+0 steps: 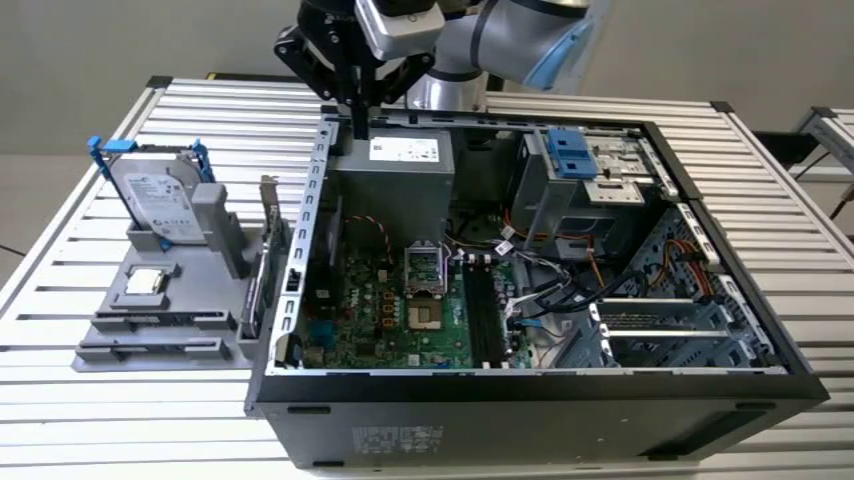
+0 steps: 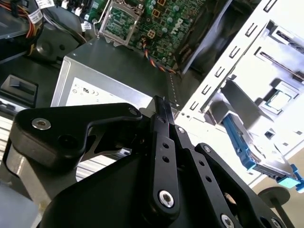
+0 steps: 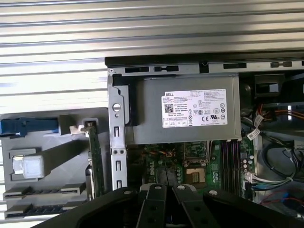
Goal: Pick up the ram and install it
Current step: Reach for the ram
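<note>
Up over the rear edge of the open PC case (image 1: pixel 534 390), I'm hovering my claw (image 1: pixel 360 132) right above the grey power supply (image 1: pixel 394 178), fingers pinched together and gripping nothing. What looks like the ram (image 1: pixel 160 322) is sitting well apart from me on the exterior view's left. It's lying in a slot of the grey parts holder (image 1: pixel 214 345), just beside the silver processor chip (image 1: pixel 144 283).

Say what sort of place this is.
Probably a robotics lab bench for computer assembly: a robot arm over an open computer case on a slatted metal table, with a grey parts fixture beside it.
</note>
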`<state>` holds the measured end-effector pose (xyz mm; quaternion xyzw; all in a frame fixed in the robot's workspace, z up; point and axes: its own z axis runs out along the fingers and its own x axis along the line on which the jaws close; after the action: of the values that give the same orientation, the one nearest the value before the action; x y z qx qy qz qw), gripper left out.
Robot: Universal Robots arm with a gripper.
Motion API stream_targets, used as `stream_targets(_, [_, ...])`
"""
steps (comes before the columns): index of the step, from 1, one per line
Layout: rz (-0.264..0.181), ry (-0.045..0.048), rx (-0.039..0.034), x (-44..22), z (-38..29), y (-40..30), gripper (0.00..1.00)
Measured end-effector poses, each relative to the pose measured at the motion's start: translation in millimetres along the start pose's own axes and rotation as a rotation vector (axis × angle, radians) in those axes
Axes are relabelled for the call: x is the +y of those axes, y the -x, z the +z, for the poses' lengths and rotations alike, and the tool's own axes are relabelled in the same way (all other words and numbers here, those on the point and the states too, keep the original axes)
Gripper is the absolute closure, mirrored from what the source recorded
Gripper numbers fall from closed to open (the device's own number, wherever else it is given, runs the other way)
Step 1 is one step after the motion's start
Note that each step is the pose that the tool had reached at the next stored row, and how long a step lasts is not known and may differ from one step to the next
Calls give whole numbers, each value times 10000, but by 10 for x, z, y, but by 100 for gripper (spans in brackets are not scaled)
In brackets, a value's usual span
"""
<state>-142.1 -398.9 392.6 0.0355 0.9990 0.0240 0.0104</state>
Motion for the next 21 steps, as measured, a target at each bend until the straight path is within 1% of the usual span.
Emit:
stream_targets(5, [0,0,0,-2,0,-19,100])
stream_targets(21, [0,-1,1,-9,-3,-134,100])
